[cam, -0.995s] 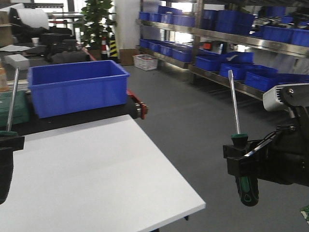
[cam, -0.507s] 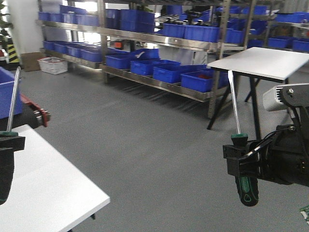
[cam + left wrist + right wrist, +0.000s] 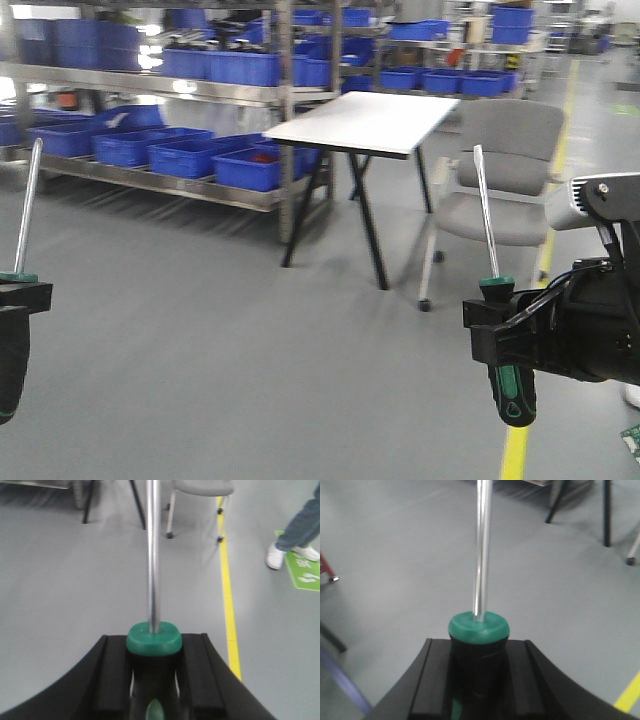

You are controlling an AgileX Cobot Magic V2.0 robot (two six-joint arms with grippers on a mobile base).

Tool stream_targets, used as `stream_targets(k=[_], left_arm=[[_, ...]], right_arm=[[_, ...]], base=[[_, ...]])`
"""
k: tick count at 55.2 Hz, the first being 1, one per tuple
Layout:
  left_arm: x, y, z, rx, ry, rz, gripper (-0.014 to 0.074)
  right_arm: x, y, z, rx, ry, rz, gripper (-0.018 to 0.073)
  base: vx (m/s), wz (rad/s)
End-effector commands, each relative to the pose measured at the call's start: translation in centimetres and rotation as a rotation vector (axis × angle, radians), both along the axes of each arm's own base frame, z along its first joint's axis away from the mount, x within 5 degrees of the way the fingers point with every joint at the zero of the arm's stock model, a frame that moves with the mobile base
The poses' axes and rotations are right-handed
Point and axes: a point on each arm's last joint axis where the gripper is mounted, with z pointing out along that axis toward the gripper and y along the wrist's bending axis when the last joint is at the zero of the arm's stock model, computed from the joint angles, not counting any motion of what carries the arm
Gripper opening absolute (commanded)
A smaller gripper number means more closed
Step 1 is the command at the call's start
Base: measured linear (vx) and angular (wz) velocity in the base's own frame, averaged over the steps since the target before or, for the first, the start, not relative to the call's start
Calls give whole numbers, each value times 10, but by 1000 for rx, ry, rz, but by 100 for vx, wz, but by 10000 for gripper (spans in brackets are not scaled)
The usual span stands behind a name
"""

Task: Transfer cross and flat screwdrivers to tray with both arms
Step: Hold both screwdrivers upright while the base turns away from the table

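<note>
**Desk:** Where do we stand with the tools?

**Floor:** We hold both. The right screwdriver (image 3: 510,385) stands upright, shaft up, low and to the right of the white table (image 3: 365,122) in the front view. The left screwdriver (image 3: 27,205) stands the same way, far to the left of that table at the frame's edge. Each handle is pinched. The right gripper (image 3: 500,335) is pressed onto the green-and-black grip just under the green collar. The left gripper (image 3: 154,665), seen from its own wrist, clamps its handle likewise.

**Desk:** And what has changed?

**Floor:** Not our grip. A second ago we faced a work table with a blue crate on it. Half a second ago only its corner remained, with racks behind. Now that surface is out of view, and a different white table on black legs fills the middle distance. A grey chair (image 3: 500,180) sits just to its right and the blue bins (image 3: 200,150) to its left. A yellow floor line (image 3: 520,455) runs below and to the right of it. Both tools keep the same place in our frame, so we judge that the base is turning, not the arms.

**Desk:** What does that mean for the job?

**Floor:** We read this as the carry leg, with pick-up done and delivery still to come. The tray shows in none of our views, so we cannot say where it lies from the table.
</note>
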Motion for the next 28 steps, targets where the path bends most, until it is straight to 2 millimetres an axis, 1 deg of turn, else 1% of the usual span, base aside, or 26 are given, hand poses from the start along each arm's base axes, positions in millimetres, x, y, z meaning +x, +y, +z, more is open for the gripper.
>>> stream_targets(k=[1,13,28], left_arm=[[-5,1,21,-55,-115,25,-3],[-5,1,21,-55,-115,25,-3],[-5,1,21,-55,-115,25,-3]], right_arm=[[-3,-3,23,44,-133,-15,-8],[-3,-3,23,44,-132,-15,-8],[-3,-3,23,44,-132,-15,-8]], base=[[24,-60],[28,-51],[35,-35]])
